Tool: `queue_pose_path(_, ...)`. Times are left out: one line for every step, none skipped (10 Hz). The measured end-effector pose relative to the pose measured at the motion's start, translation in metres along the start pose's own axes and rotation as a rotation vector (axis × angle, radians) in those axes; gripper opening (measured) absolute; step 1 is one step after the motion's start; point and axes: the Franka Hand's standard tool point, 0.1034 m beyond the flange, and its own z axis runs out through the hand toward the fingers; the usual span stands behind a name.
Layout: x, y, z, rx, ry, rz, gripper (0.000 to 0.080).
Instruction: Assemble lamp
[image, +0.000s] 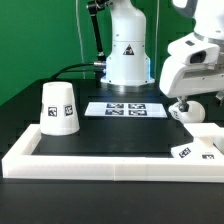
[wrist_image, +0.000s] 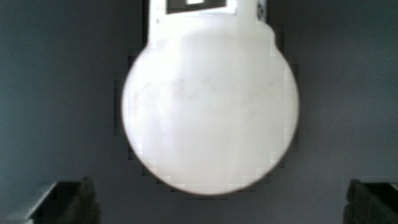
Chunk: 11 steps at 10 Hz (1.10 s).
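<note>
open jaws over the bulb

the gripper (image: 188, 106) hung over the bulb (wrist_image: 208, 108), off the marker board's (image: 125, 108) end toward the exterior view's right. the jaws were spread wide: in the wrist view the dark fingertips (wrist_image: 71, 200) stood clear on either side of the bulb, gripping nothing. the bulb seemed to lie on its side on the dark table (image: 110, 135). it was smooth, rounded hard plastic and probably light and hollow, so it looked likely to roll or squirt out of a pinch. my call was to take it squarely across its widest middle. the shade (image: 60, 107) stood upright well off the board's other end. the base (image: 195, 148) lay nearer the camera than the board, close by the bulb. the border rail (image: 110, 165) fenced the near edge, with open table between board and rail for carrying.
</note>
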Motion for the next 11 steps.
queue_pose_path(-0.007,-0.002,0.003,0.008,-0.069,-0.003,0.0699)
queue_pose_path(-0.006,0.000,0.006,0.014,-0.116,-0.002,0.0699)
queue_pose_path(-0.009,0.001,0.008,0.010,-0.179,-0.013,0.0699)
queue_pose_path(-0.012,0.003,0.010,0.002,-0.240,-0.016,0.0699)
queue_pose_path(-0.015,0.004,0.013,-0.003,-0.307,0.004,0.0699)
queue_pose_path(-0.018,0.005,0.016,0.000,-0.356,0.009,0.0699)
queue_pose_path(-0.022,0.004,0.018,0.004,-0.423,0.018,0.0699)
queue_pose_path(-0.022,0.004,0.021,0.004,-0.457,0.032,0.0699)
queue_pose_path(-0.028,0.003,0.026,0.011,-0.553,0.031,0.0699)
queue_pose_path(-0.025,0.003,0.030,0.015,-0.587,0.032,0.0699)
queue_pose_path(-0.025,0.003,0.033,0.016,-0.595,0.032,0.0699)
